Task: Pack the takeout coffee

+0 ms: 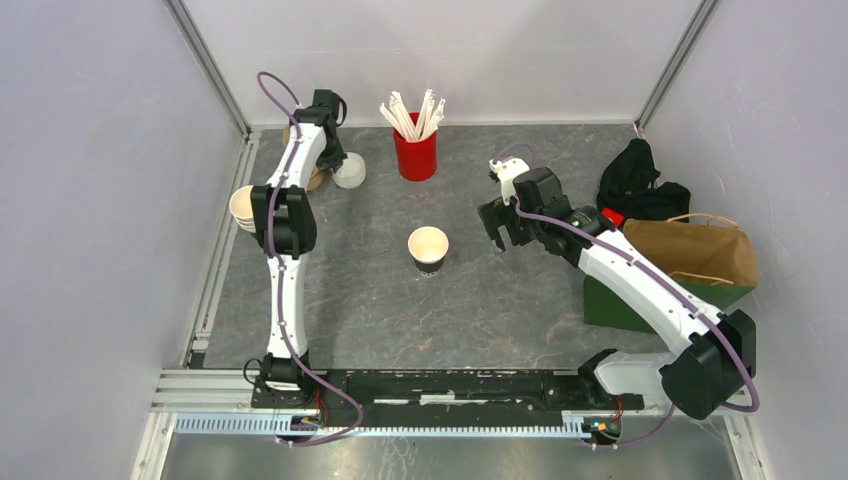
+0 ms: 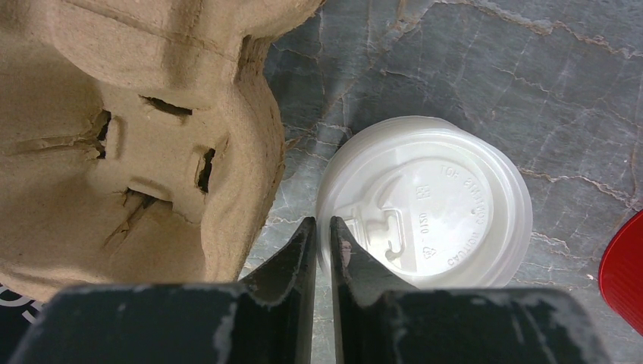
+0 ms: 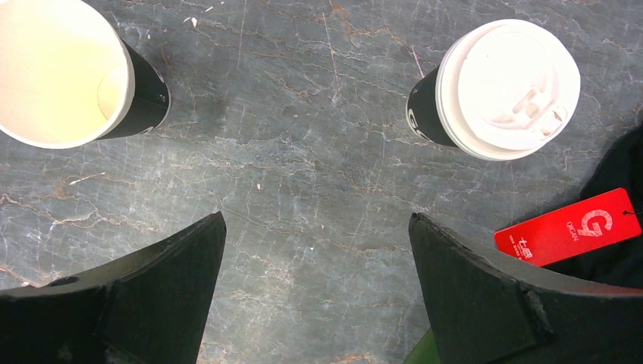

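Observation:
One takeout coffee [image 3: 500, 87], a black cup with a white sip lid, stands upright on the grey table ahead and to the right of my right gripper [image 3: 317, 216]. That gripper is open and empty, and hovers just right of a lidless black cup [image 1: 428, 248] with a cream inside [image 3: 68, 68]. At the far left my left gripper [image 1: 338, 160] hangs over a stack of white lids [image 2: 432, 205]. Its jaws are almost together [image 2: 324, 221], with the rim of the top lid between the tips.
A brown pulp cup carrier [image 2: 136, 136] lies just left of the lids. A stack of lidless cups [image 1: 242, 207] sits at the left edge and a red holder of white sticks [image 1: 415, 152] at the back. A paper bag [image 1: 700, 250], black cloth [image 1: 640, 180] and red tag [image 3: 565, 226] fill the right.

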